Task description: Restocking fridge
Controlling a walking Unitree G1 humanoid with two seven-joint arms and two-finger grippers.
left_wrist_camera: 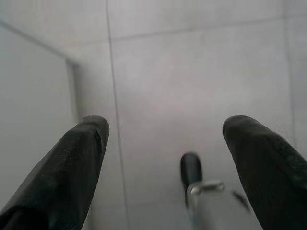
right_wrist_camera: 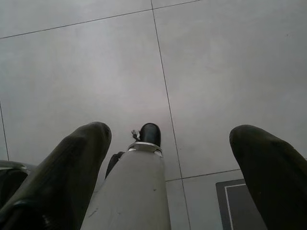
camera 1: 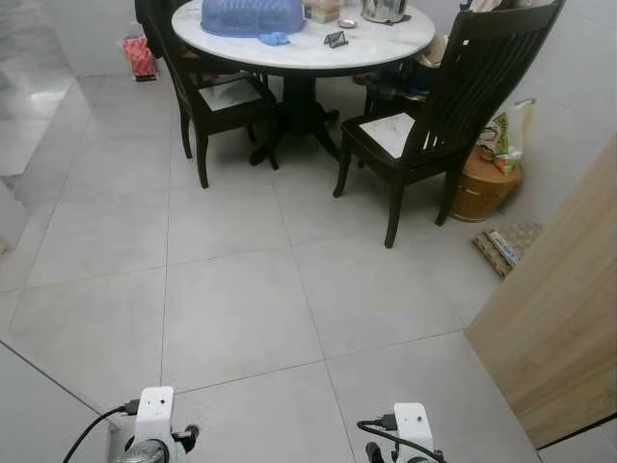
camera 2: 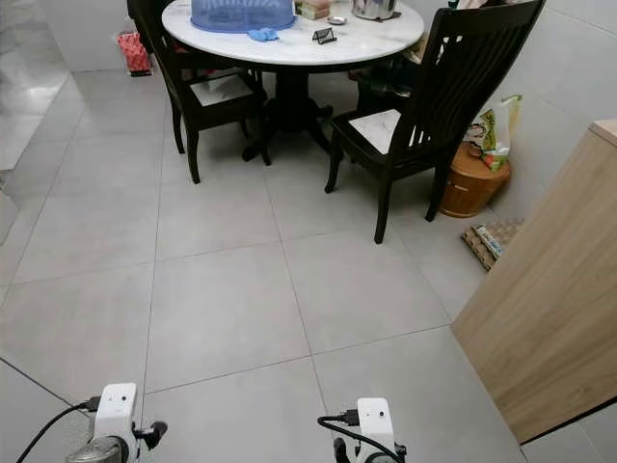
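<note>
ahead, in the left eye view, pale grey floor tiles (camera 1: pixel 241 309) run to a round white table (camera 1: pixel 318 48) with dark chairs (camera 1: pixel 434 116) around it; a blue cover (camera 1: pixel 253 15) sits on top, its upper part cut off by the frame. a light wooden panel (camera 1: pixel 559 328) edges the right side, leaving a wide stretch of bare tile between.

the right eye view gives the same room, with a wooden tub (camera 2: pixel 472 181) and a bag by the wall; the fridge cannot be made out.

the left wrist view has the left gripper (left_wrist_camera: pixel 165 143) with fingers (left_wrist_camera: pixel 72 167) spread wide, nothing between them but tile and a blurred robot leg.

the right wrist view has the right gripper (right_wrist_camera: pixel 170 148) likewise spread and empty, a silver limb (right_wrist_camera: pixel 136 187) between the fingers.
</note>
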